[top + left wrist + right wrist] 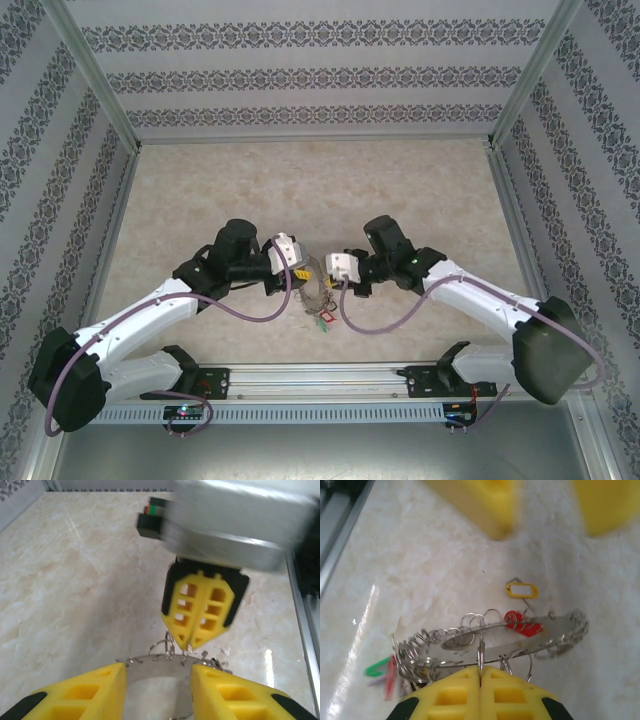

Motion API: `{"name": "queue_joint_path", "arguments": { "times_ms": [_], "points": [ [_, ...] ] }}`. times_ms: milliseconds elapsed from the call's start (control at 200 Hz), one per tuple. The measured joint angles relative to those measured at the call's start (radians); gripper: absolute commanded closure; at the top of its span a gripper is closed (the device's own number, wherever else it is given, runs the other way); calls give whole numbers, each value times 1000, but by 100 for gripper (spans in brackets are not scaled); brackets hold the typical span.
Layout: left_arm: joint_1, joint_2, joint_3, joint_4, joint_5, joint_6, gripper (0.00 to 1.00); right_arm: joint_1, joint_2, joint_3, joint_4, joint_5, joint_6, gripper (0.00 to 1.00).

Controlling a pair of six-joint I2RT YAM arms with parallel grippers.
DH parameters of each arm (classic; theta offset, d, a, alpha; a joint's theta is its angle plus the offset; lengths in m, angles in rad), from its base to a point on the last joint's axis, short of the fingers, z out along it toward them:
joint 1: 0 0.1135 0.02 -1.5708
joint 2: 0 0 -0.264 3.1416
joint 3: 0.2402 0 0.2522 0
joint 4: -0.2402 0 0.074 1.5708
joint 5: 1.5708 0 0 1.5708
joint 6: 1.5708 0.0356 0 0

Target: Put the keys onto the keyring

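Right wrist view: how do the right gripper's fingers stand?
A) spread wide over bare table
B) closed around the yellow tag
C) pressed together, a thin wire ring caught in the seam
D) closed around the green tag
C: the right gripper has its yellow fingers meeting with no gap. A small wire ring at the rim of the keyring runs into the seam. The yellow tag sits apart, beyond the hoop.
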Motion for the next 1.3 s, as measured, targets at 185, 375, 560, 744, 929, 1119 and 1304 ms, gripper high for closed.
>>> {"name": "queue_joint_path", "arguments": {
  "times_ms": [185,375,560,744,929,1119,1304],
  "points": [
    [0,-2,-10,48,-51,-29,63,-131,247,249,-31,-161,383,100],
    [5,-27,-36,72,-84,-59,63,-204,522,529,-132,-208,816,100],
    [7,-62,-48,85,-103,-74,64,-224,500,520,-128,-219,1050,100],
    [7,-131,-108,153,-158,-93,64,-25,142,214,5,86,674,100],
    [7,-145,-126,171,-179,-93,64,81,-98,-120,231,236,247,100],
    [7,-165,-126,183,-179,-93,63,76,-122,-134,297,292,99,100],
    [8,-163,-126,182,-159,-92,54,75,-142,-134,326,289,70,100]
  ]
}}
